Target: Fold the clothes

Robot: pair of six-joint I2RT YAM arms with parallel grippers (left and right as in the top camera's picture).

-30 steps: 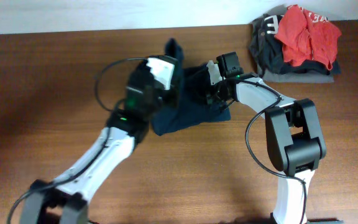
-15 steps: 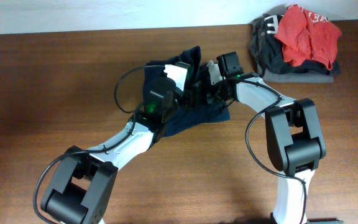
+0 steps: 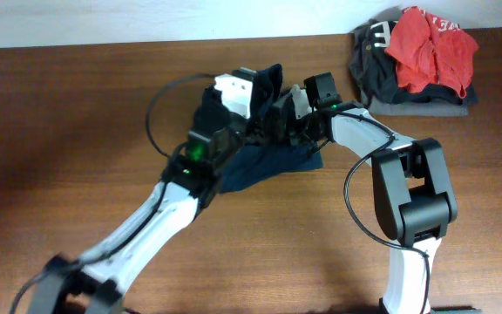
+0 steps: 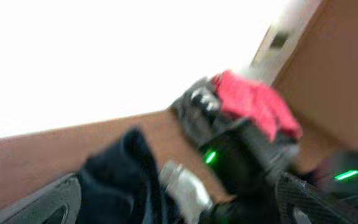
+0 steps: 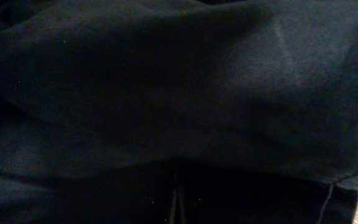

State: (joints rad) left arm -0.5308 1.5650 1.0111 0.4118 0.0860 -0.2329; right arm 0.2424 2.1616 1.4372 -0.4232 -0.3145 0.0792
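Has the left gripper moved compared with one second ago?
Yes. The left gripper has shifted toward the far table edge and right, nearer the red garment.

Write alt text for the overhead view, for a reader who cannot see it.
The left arm and right arm meet over crumpled navy shorts on a brown table. A red garment tops a dark clothes pile at the far right.

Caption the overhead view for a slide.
Left arm and right arm meet over bunched navy shorts; a clothes pile topped with a red garment sits far right.
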